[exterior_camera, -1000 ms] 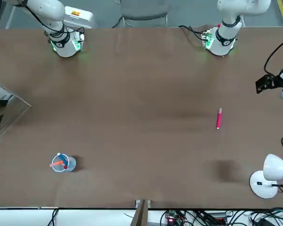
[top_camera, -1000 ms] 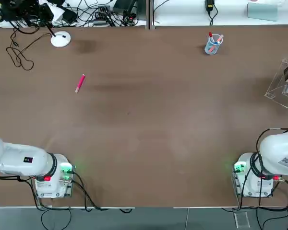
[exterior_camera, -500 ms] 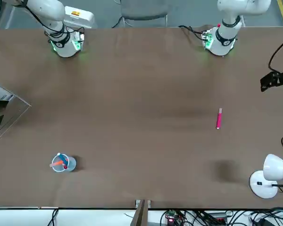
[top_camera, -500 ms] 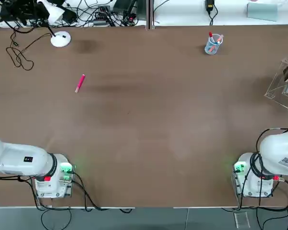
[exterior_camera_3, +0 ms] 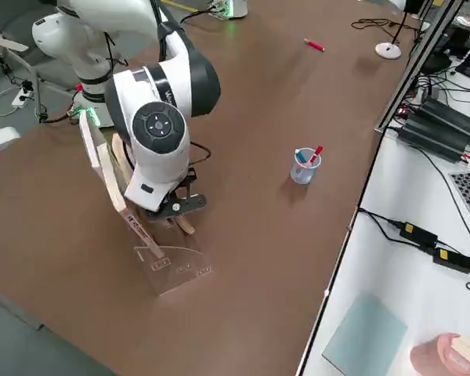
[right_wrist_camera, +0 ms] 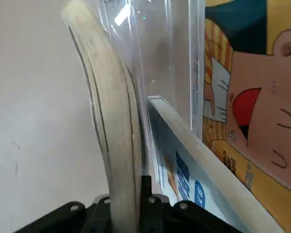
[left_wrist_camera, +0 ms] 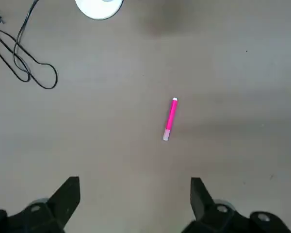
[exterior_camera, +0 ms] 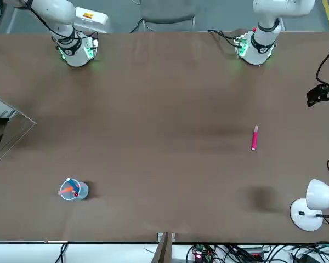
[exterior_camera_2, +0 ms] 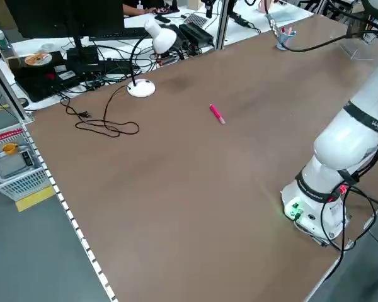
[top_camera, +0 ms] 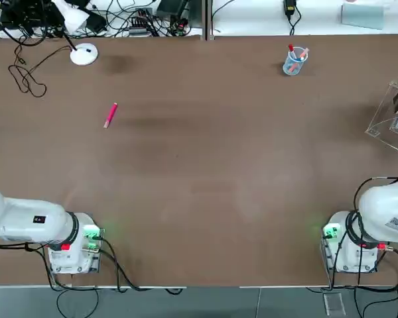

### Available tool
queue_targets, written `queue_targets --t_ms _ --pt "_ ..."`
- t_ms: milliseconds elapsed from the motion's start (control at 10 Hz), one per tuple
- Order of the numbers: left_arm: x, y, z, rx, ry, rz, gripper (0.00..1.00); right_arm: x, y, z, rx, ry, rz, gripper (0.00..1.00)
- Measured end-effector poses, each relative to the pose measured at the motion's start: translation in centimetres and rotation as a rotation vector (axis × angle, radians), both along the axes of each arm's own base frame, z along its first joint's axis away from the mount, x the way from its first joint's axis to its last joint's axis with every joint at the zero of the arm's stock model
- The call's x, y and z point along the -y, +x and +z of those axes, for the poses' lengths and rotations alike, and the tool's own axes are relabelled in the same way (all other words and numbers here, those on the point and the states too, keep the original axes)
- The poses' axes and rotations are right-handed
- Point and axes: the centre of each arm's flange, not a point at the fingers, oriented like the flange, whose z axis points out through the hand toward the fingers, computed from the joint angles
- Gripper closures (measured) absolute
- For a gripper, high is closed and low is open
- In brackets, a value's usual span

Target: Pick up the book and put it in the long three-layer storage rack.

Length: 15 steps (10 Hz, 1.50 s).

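Right end effector (right_wrist_camera: 123,201) clenched on the book (right_wrist_camera: 114,131), lower centre of the wrist view, at the rack (exterior_camera_3: 168,262). Thin, bows visibly; grip spine edge. Left end effector (left_wrist_camera: 135,204) released, idle.

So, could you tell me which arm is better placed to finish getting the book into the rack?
The right. The right gripper is shut on the book right at the clear rack, at the table's right edge. The left gripper is open, above a pink pen on the table's far side.
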Motion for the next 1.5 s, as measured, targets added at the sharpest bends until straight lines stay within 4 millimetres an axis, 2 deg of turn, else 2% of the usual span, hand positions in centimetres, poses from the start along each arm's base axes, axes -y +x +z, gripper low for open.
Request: queue_targets --t_ms 1500 --pt "0.32 -0.01 0.15 0.001 -0.023 -0.012 0.0 -0.41 0.75 -0.23 -0.008 -0.012 -0.048 0.84"
